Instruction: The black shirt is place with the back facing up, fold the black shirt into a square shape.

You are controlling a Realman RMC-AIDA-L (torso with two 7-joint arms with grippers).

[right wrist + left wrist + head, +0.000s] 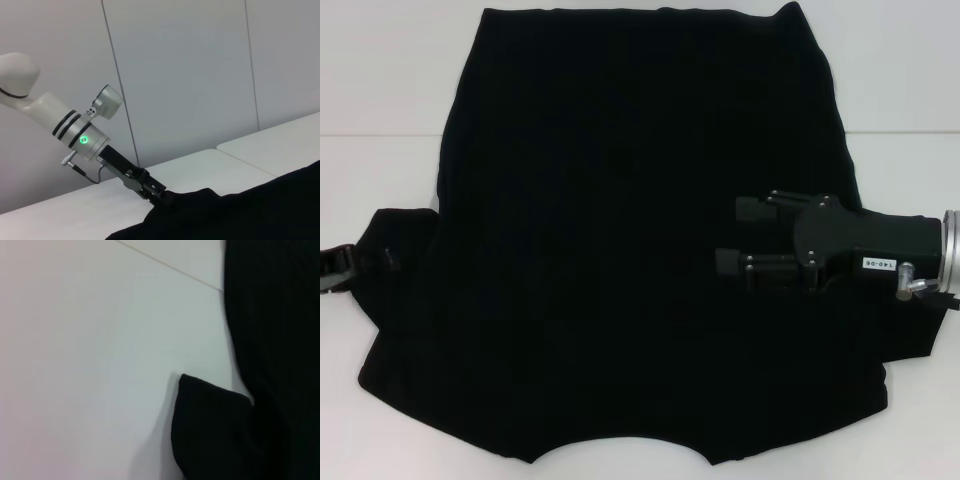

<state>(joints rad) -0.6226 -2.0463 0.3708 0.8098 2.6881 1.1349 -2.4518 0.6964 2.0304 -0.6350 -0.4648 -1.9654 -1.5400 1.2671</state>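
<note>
Black shirt [620, 250] spread flat on white table [380, 90], hem far, collar near | my left gripper [342, 265] at 9 o'clock sleeve, fingers' state untellable | my right gripper [745, 238] over 3 o'clock side, jaws spread, empty.

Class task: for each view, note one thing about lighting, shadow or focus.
Head view: even light, the black shirt shows almost no fold detail. Left wrist view: soft focus, a faint shadow beside the sleeve. Right wrist view: a green light glows on the left arm.
</note>
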